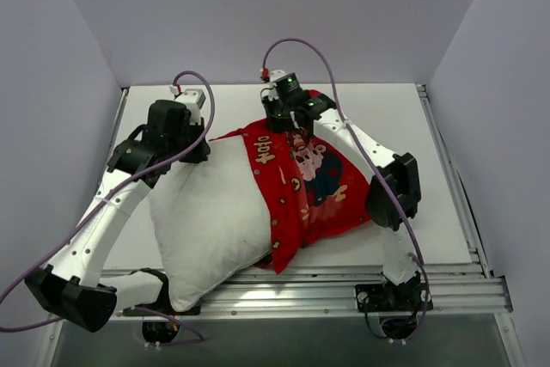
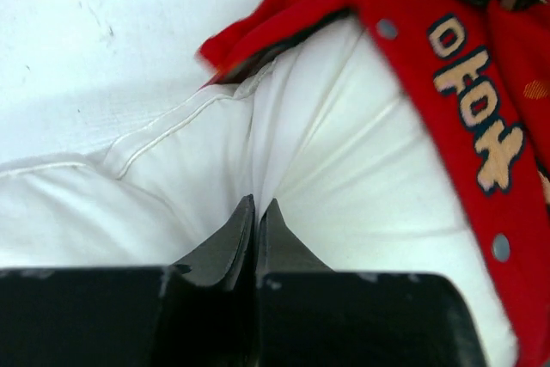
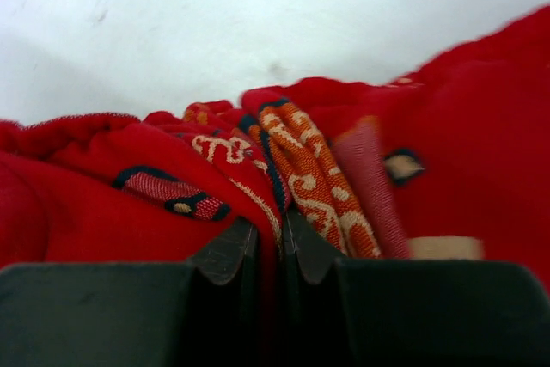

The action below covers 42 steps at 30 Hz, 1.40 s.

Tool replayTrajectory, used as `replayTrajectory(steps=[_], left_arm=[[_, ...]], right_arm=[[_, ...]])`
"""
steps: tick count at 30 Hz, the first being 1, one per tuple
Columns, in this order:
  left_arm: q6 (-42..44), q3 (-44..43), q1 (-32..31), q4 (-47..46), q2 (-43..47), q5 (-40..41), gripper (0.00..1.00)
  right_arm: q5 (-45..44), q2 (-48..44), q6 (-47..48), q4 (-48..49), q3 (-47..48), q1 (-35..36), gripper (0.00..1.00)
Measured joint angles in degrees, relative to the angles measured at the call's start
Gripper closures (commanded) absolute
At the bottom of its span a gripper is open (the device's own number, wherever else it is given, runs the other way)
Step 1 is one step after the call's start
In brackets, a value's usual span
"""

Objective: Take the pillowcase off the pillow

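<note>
The white pillow (image 1: 210, 221) lies across the table's middle, its left half bare. The red printed pillowcase (image 1: 314, 182) still covers its right part, its open edge bunched across the middle. My left gripper (image 1: 199, 145) is shut on a pinch of white pillow fabric (image 2: 258, 186) at the far edge, beside the pillowcase's gold-lettered hem (image 2: 477, 118). My right gripper (image 1: 298, 126) is shut on a fold of the pillowcase (image 3: 279, 195) at its far edge.
The pillow's near corner hangs over the metal rails (image 1: 344, 290) at the table's front edge. The bare white table (image 1: 430, 169) shows at the right and far side. Grey walls close in left, right and behind.
</note>
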<state>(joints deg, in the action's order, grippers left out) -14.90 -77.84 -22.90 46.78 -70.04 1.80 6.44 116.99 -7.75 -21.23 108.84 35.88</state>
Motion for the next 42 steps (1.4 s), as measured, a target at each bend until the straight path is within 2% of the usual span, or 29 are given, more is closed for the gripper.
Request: replayTrajectory(steps=[6,9,15,21,22,23,26,27,28,29,30,31,32,33,34,37,42], left_arm=[[-1.9,-4.0,-0.6,0.2,2.3,1.6,0.98],[-3.4,-4.2,-1.2,0.3,5.1,1.6,0.98],[-4.5,-5.7,-1.2,3.6,8.5,4.6,0.98],[-3.6,-4.0,-0.3,1.3,8.1,3.9,0.98],[-3.3,-2.9,0.1,0.2,7.7,3.8,0.98],[-3.1,-2.4,0.5,-0.6,6.8,3.8,0.98],[-2.9,-2.2,1.8,-3.7,1.3,4.6,0.98],[-2.9,-2.3,2.2,-4.9,-0.8,5.2,0.93],[-2.9,-2.3,2.5,-5.9,-3.1,5.8,0.78],[-2.7,-2.5,2.9,-6.8,-5.1,6.5,0.73],[-2.7,-2.7,3.2,-7.5,-7.0,7.2,0.66],[-2.6,-2.8,3.5,-8.1,-8.3,7.9,0.43],[-2.4,-2.9,3.8,-8.6,-9.2,8.3,0.31],[-2.8,-3.0,4.0,-8.8,-9.4,8.5,0.23],[-3.1,-3.0,4.0,-8.9,-9.1,8.7,0.11],[-3.1,-3.0,3.4,-9.1,-5.3,8.2,0.02],[-3.0,0.7,-0.1,-8.8,8.5,7.1,0.05]], right_arm=[[0.5,-8.9,-8.5,0.0,-6.0,-13.8,1.00],[0.6,-14.5,-12.1,-0.5,-9.4,-18.4,1.00],[1.9,-23.5,-16.4,-0.5,-14.0,-19.5,1.00],[6.6,-23.9,-15.6,3.4,-16.6,-20.0,0.99],[6.5,-23.6,-15.1,3.8,-16.6,-19.7,0.95],[6.3,-23.2,-14.6,4.5,-16.6,-19.4,0.83],[4.0,-21.9,-13.3,6.4,-16.6,-18.3,0.61],[2.8,-21.6,-13.0,7.0,-16.6,-18.1,0.57],[1.6,-21.4,-12.5,7.5,-16.6,-18.0,0.53],[0.1,-21.4,-12.3,8.1,-16.9,-17.7,0.46],[-1.5,-22.0,-12.2,9.1,-17.6,-16.8,0.44],[-3.1,-22.8,-12.1,10.1,-18.6,-16.1,0.41],[-4.7,-23.9,-12.1,11.1,-20.1,-15.0,0.35],[-6.6,-25.7,-12.0,12.4,-22.5,-13.4,0.34],[-8.2,-27.7,-12.1,12.6,-25.0,-11.4,0.32],[-12.6,-34.7,-12.1,14.0,-32.4,-3.7,0.25],[-18.4,-44.7,-12.5,14.6,-40.3,9.2,0.24]])
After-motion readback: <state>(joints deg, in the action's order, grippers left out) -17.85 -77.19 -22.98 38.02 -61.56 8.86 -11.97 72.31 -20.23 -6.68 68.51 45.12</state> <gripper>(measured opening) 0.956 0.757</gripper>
